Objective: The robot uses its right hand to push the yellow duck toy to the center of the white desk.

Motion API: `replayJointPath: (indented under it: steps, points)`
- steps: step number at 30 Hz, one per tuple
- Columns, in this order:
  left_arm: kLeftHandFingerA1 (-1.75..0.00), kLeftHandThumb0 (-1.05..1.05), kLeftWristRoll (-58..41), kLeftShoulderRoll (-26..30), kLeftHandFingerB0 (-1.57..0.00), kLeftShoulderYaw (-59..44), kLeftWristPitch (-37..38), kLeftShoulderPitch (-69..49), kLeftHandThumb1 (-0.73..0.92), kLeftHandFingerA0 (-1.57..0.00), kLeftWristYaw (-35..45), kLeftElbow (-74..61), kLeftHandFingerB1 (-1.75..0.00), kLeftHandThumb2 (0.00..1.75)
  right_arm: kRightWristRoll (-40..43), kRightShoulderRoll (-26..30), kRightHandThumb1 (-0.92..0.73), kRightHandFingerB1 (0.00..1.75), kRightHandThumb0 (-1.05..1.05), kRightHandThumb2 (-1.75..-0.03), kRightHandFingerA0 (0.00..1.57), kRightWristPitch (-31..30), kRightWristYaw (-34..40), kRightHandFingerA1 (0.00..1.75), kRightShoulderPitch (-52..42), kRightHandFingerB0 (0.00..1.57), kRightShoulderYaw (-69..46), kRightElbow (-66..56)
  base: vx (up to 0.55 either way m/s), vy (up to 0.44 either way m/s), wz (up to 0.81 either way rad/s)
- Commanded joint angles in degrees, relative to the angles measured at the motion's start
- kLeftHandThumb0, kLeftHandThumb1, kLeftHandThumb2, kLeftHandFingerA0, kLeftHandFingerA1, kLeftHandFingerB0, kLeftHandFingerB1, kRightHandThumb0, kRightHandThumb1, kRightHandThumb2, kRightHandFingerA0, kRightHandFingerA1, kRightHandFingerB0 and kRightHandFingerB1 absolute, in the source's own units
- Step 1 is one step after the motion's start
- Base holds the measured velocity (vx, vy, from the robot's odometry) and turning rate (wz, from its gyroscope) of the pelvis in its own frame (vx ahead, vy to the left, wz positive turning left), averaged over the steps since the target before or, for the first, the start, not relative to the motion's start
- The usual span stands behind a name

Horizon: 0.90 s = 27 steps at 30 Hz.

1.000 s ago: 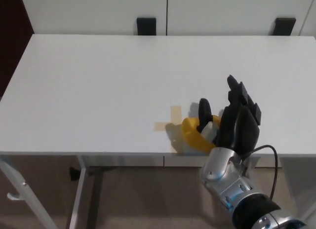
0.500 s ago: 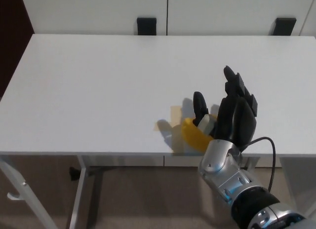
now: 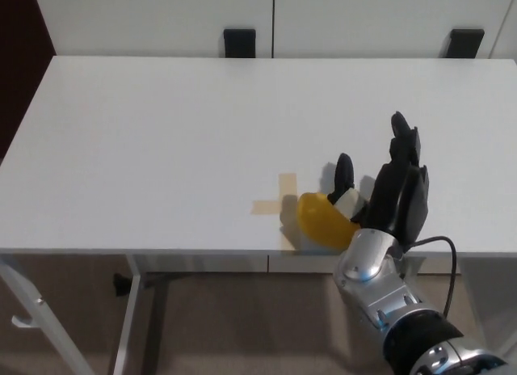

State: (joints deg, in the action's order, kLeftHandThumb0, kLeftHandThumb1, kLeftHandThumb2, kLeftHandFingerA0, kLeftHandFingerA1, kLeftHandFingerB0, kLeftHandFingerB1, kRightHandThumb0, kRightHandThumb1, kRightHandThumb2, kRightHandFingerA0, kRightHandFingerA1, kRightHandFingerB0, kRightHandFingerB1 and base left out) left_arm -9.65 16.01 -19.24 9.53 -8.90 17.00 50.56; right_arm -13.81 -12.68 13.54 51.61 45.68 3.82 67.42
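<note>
One white counter [image 3: 161,141] fills most of the view, its top plain and matte, its near edge running across the lower part of the picture and its far edge meeting a pale wall with a vertical seam. Two black brackets [image 3: 239,42] sit at that far edge, one toward the left of the middle and one near the far right corner. Under the near edge a grey metal leg and a tan floor show. One arm is in view, the right, silver and jointed with a black cable looping beside it, coming up from the near right. Its right hand [image 3: 388,193] stands over the near edge right of the middle, fingers apart and pointing toward the far edge, thumb raised; it grips nothing. One yellow duck toy [image 3: 321,221] lies on the counter close to the near edge, just left of the hand and touching its thumb side. One tan tape cross [image 3: 279,199] is stuck on the surface just left of the duck.
</note>
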Motion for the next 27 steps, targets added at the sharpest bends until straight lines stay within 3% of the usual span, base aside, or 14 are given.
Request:
replayJointPath:
  steps: [1,2,3,4,9,10,24,25,27]
  points:
    - [-0.85,0.04,0.56,0.75,-0.96,0.38,4.59,-0.08,0.29,-0.91,-0.01,-0.1,-0.85,1.31,6.63,-12.1,-0.84,0.33,-0.74,-0.66,0.05,5.16,-5.34,0.36,-2.53,0.2,-3.12,-0.42,0.0,0.0,0.0]
    - [-0.85,0.04,0.56,0.75,-0.96,0.38,4.59,-0.08,0.29,-0.91,-0.01,-0.1,-0.85,1.31,6.63,-12.1,-0.84,0.33,-0.74,-0.66,0.05,5.16,-5.34,0.36,-2.53,0.2,-3.12,-0.42,0.0,0.0,0.0]
    - [-0.84,0.04,0.6,0.96,-0.94,0.47,3.59,-0.01,0.3,-0.9,-0.31,-0.75,-0.86,1.3,6.99,-12.34,-0.65,0.46,-0.76,-1.01,0.04,5.54,-6.54,0.4,-2.4,0.13,-3.23,-0.44,0.0,0.0,0.0]
    - [-0.84,0.05,0.69,1.18,-0.95,0.52,3.0,0.11,0.32,-0.92,-0.59,-0.9,-0.85,1.23,6.77,-12.59,-0.68,0.46,-0.81,-1.06,0.05,4.93,-8.37,0.4,-2.35,0.15,-2.63,-0.42,0.0,0.0,0.0]
    - [-0.84,0.03,0.73,1.52,-0.94,0.62,2.88,-0.08,0.3,-0.9,-0.47,-1.52,-0.86,1.29,5.52,-12.71,-0.68,0.46,-0.82,-1.06,0.07,4.63,-11.83,0.49,-3.02,0.17,-0.55,-0.25,0.0,0.0,0.0]
    - [-0.85,0.04,0.88,1.53,-0.92,0.74,2.98,-0.08,0.33,-0.89,-0.58,-1.6,-0.86,1.29,5.1,-12.62,-0.88,0.34,-0.83,-0.67,0.14,4.74,-12.62,0.44,-3.6,0.26,0.12,-0.03,0.0,0.0,0.0]
    - [-0.83,0.01,1.39,2.29,-0.92,1.04,2.38,1.11,0.38,-0.9,-1.03,-1.26,-0.85,1.25,3.95,-12.51,-0.89,0.34,-0.78,-0.67,0.18,2.92,-18.26,0.38,-4.6,0.29,4.96,-0.16,0.0,0.0,0.0]
    - [-0.85,-0.04,1.34,2.32,-0.94,1.04,2.52,1.11,0.37,-0.91,-0.79,-1.26,-0.84,1.23,4.55,-13.11,-0.89,0.35,-0.75,-0.67,0.31,3.11,-19.34,0.47,-5.0,0.31,5.02,-0.49,0.0,0.0,0.0]
    - [-0.85,-0.04,1.31,2.34,-0.94,1.03,2.63,1.12,0.37,-0.91,-0.6,-1.25,-0.84,1.23,5.02,-13.55,-0.89,0.35,-0.75,-0.67,0.31,3.25,-20.15,0.47,-5.31,0.31,5.09,-0.74,0.0,0.0,0.0]
